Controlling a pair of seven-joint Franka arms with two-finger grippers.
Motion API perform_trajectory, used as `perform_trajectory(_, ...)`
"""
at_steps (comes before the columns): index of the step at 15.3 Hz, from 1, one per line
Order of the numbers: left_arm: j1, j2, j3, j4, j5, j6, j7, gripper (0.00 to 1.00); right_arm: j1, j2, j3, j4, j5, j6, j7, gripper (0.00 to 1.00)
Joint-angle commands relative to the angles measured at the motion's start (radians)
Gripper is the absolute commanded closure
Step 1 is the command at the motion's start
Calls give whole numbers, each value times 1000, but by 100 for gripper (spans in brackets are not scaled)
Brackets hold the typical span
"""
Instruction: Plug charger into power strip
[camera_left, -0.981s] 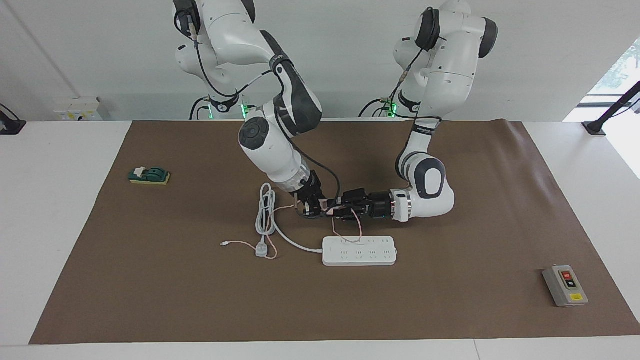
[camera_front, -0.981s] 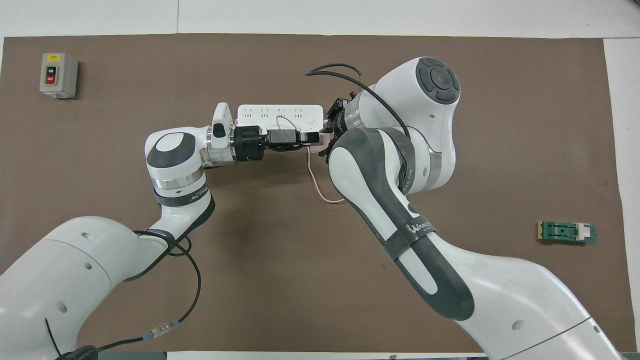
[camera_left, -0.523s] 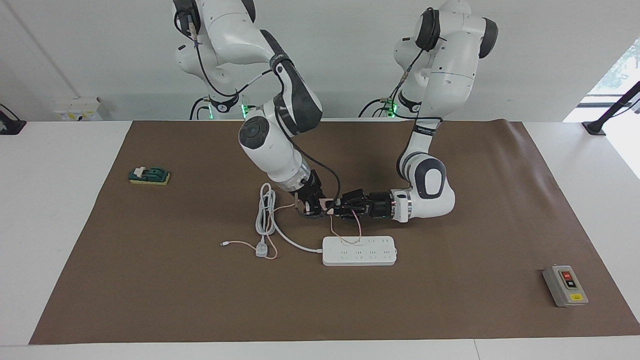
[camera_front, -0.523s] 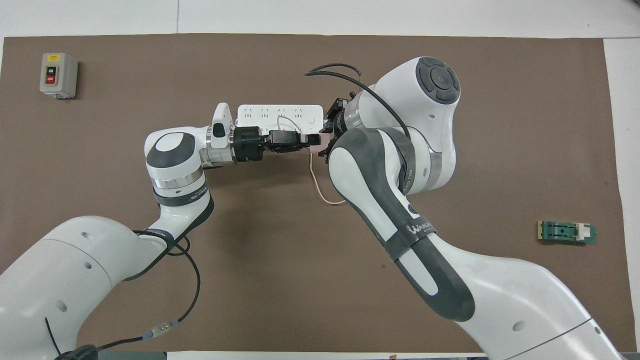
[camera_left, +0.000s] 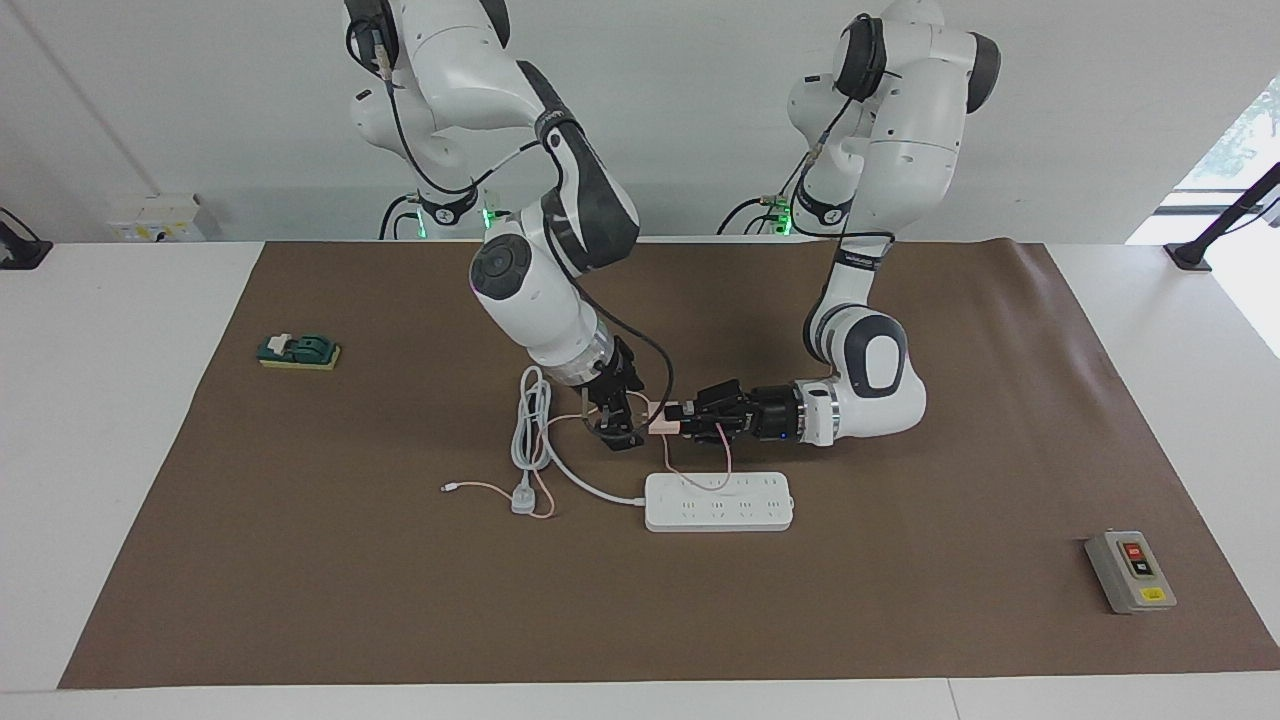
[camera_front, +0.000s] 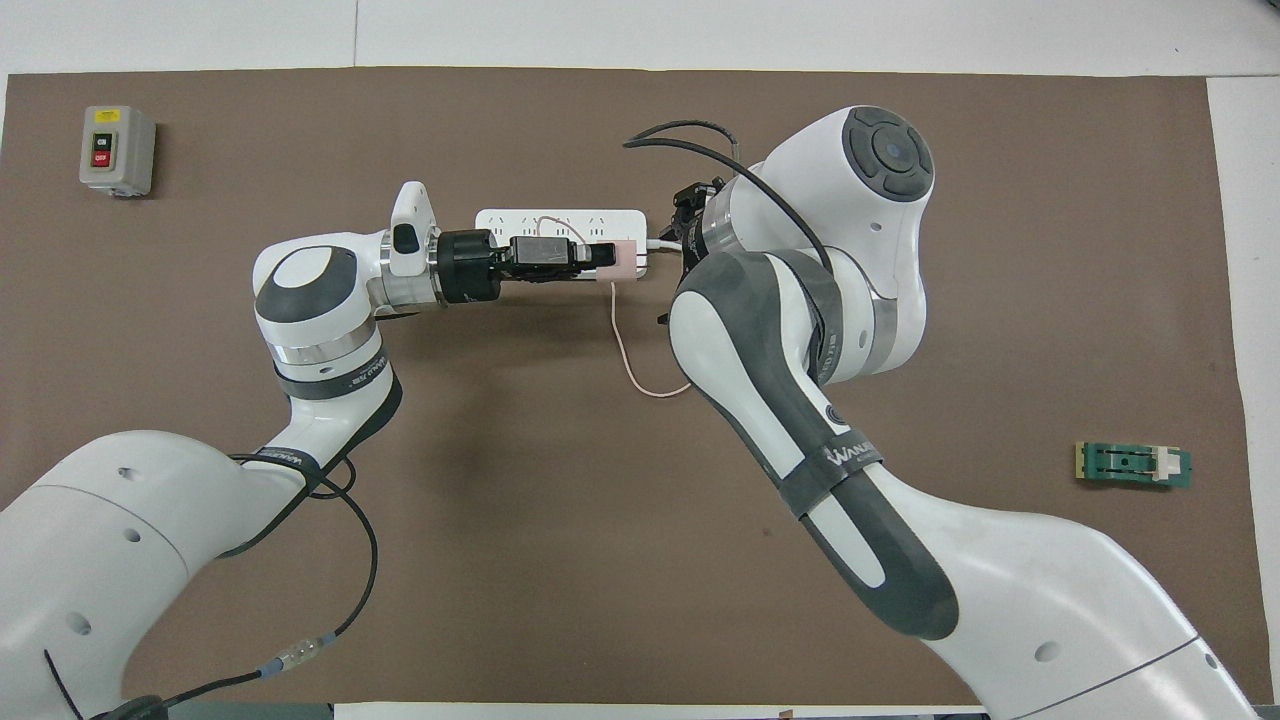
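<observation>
- One brown mat (camera_left: 900, 620) covers most of the table; two arms work over its middle.
- The right arm's bulk hides the right gripper (camera_left: 622, 425) from the overhead view. In the facing view it hangs just beside the charger, and it is released.
- The left gripper (camera_front: 600, 258) lies level in the air, clenched on the charger (camera_front: 625, 260).
- One power strip (camera_left: 718, 501) lies flat on the mat, partly covered from above by the left gripper; the charger is up over its corded end, unplugged.
- The charger's pink cable (camera_front: 628, 350) hangs in a loop and disappears under the right arm.
- One grey switch box (camera_left: 1130, 571) and one green block (camera_left: 298, 351) sit well apart, at opposite ends of the mat.
</observation>
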Motion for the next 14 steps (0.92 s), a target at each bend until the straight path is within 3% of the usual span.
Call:
perform_trajectory(1,11,-103,38,-13,89,7,-118,100,-55,-40,5,-2,-38,-68,-118,0)
perform_trajectory(4,14,-152,92,-9,204,2,-213,100,-133,-97,5,-2,-44,-177,-288,0)
perform_trajectory(9,16,-286,208,37,520,-95,-534,100,-213,-195,4,-3,-261,-361,-729,0)
perform_trajectory(14,16,-303,356,252,859,-369,-784,100,-268,-283,4,-2,-392,-501,-1033,0)
